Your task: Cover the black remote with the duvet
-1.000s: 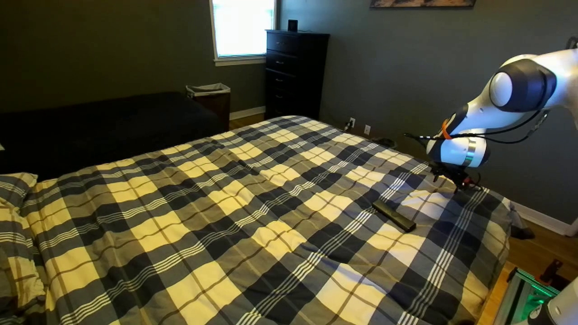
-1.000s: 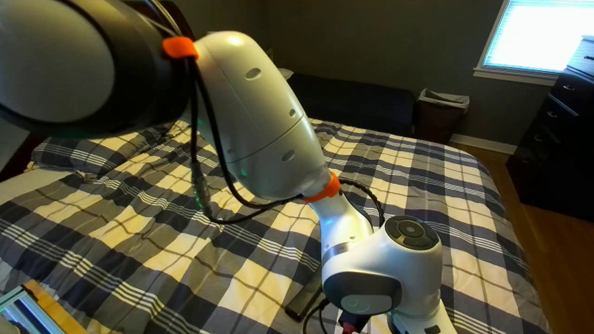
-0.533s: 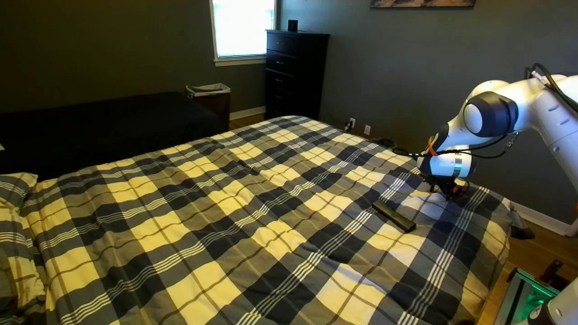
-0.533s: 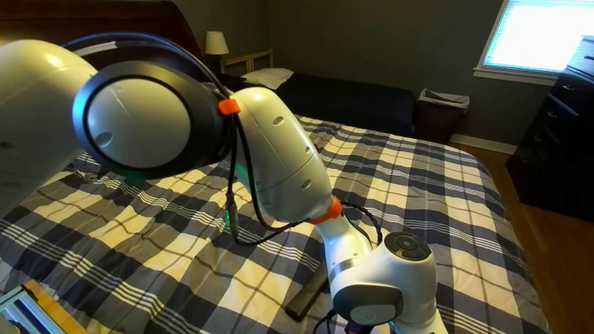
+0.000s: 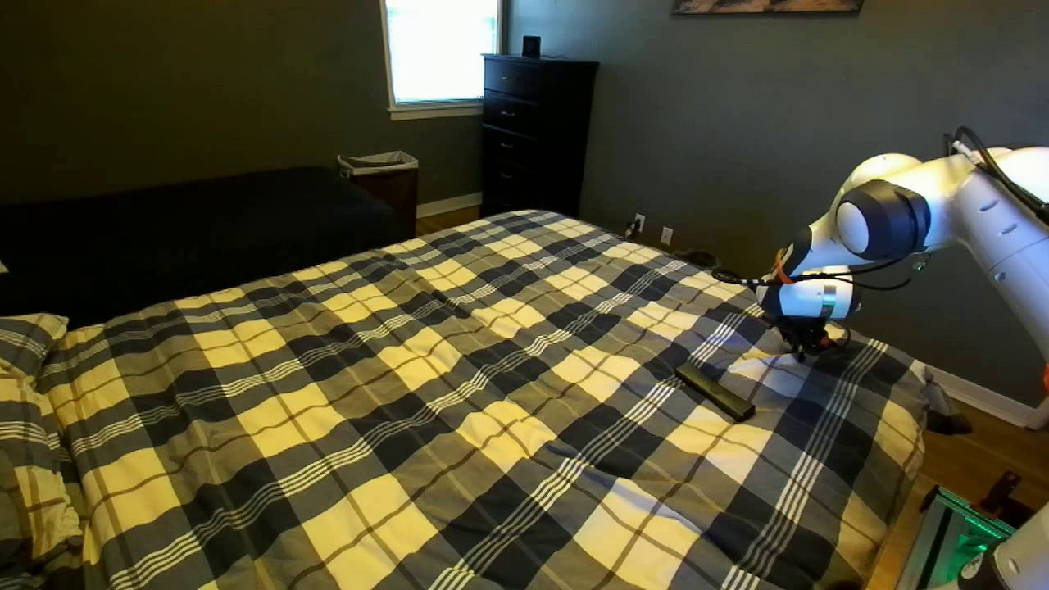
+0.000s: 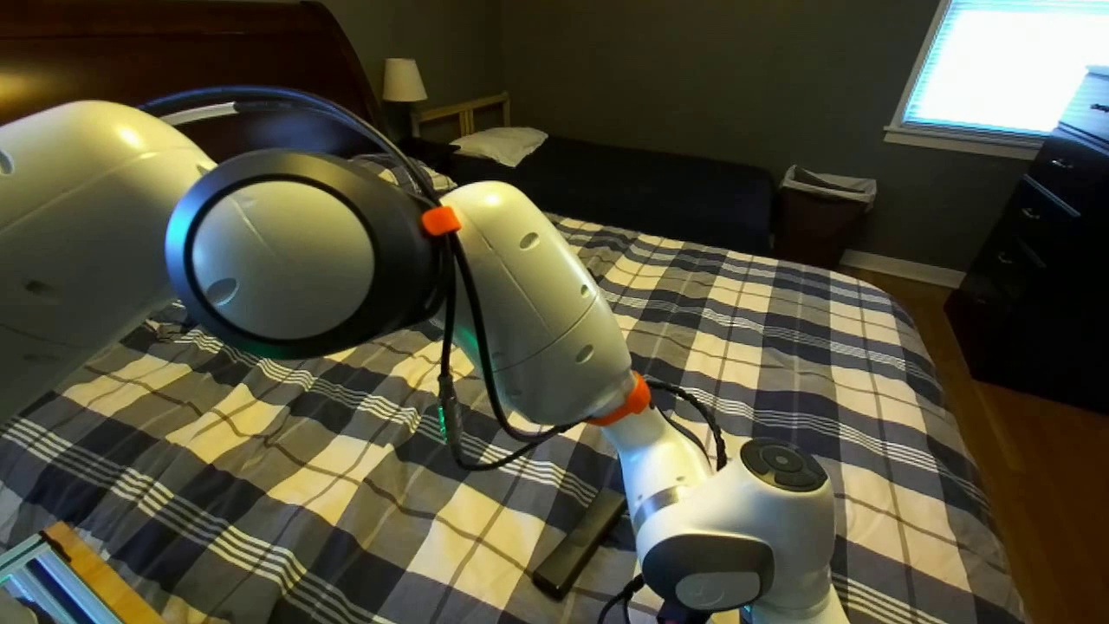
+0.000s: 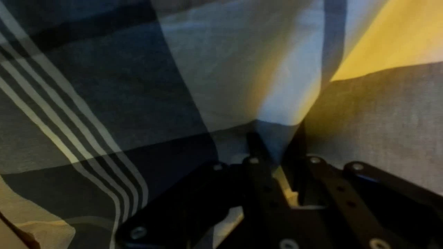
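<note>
Black remote lies bare on top of the duvet, uncovered in both exterior views, so the cloth meant to hide it is also the cloth it rests on. That is likely the main hazard: lifting a fold close by could raise the patch underneath, and the remote would then slide, tip or ride along instead of being covered. Near it, but apart, the gripper is down at the duvet; the wrist view shows its fingers a narrow gap apart with a gathered ridge of plaid running in between them, which I read as a pinch on the duvet, though dark blur at the tips hides how deep the bite goes. If it is shallow, the fabric would probably slip out at the first pull. The ridge looks modest too, and the duvet lies fairly flat around the remote, so there may be too little slack to reach across the whole bar, leaving one end showing; pulling harder to make up for that would more likely drag the remote. Further out, the arm carries loose cables that hang over the duvet, and a low sweep toward the remote could let them brush it or catch the lifted cloth.
</note>
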Controlling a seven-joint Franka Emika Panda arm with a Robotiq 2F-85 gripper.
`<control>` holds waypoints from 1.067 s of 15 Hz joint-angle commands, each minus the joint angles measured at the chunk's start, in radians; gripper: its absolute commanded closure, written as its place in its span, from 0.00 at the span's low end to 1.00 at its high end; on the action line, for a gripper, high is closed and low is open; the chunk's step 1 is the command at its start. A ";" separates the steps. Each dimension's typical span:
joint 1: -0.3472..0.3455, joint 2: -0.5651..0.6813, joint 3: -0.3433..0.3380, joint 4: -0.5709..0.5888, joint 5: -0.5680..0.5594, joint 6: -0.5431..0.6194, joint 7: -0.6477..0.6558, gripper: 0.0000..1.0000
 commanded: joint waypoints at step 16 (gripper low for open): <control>-0.189 -0.546 0.468 -0.351 0.165 -0.070 -0.748 1.00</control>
